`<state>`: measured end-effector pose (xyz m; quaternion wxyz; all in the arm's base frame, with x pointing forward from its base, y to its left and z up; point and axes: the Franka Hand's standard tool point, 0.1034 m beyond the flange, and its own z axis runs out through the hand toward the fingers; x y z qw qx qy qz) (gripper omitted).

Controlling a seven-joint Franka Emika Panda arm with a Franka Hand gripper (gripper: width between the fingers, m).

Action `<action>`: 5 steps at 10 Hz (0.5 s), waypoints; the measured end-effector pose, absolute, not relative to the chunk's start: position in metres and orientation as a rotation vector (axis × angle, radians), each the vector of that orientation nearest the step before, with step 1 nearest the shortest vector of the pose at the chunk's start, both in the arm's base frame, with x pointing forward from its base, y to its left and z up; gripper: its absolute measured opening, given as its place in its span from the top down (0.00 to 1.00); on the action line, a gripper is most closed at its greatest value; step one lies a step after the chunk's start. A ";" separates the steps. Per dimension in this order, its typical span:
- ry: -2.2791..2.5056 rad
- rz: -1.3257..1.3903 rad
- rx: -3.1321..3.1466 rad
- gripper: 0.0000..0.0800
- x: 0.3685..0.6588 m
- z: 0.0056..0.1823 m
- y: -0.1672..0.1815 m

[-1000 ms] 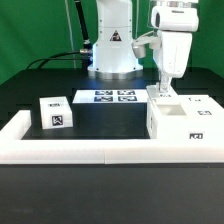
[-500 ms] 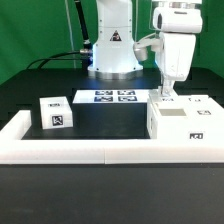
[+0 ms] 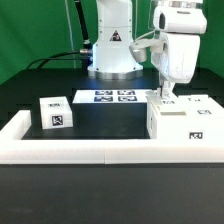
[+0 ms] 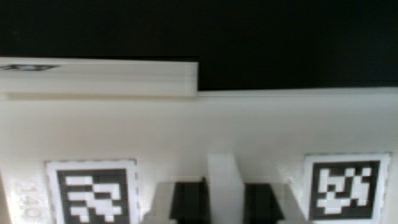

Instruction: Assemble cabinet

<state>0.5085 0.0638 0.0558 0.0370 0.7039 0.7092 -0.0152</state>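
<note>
The cabinet body, a white box with tags, stands at the exterior view's right against the border wall. A smaller white cube part with a tag sits at the left. My gripper points straight down just above the body's back left corner, and its fingers look narrow and close together. The wrist view is filled from close up by white cabinet surface with two tags and a thin white rib between my two dark fingertips. My fingers show at the bottom centre there, closed on the rib.
The marker board lies flat behind the parts, in front of the robot base. The long low white border wall runs along the front and up both sides.
My gripper has moved a little at the same height above the cabinet body's back left corner. The body and the cube part have not moved.
</note>
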 end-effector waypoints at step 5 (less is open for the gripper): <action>2.048 -0.120 2.283 0.91 0.526 0.056 0.067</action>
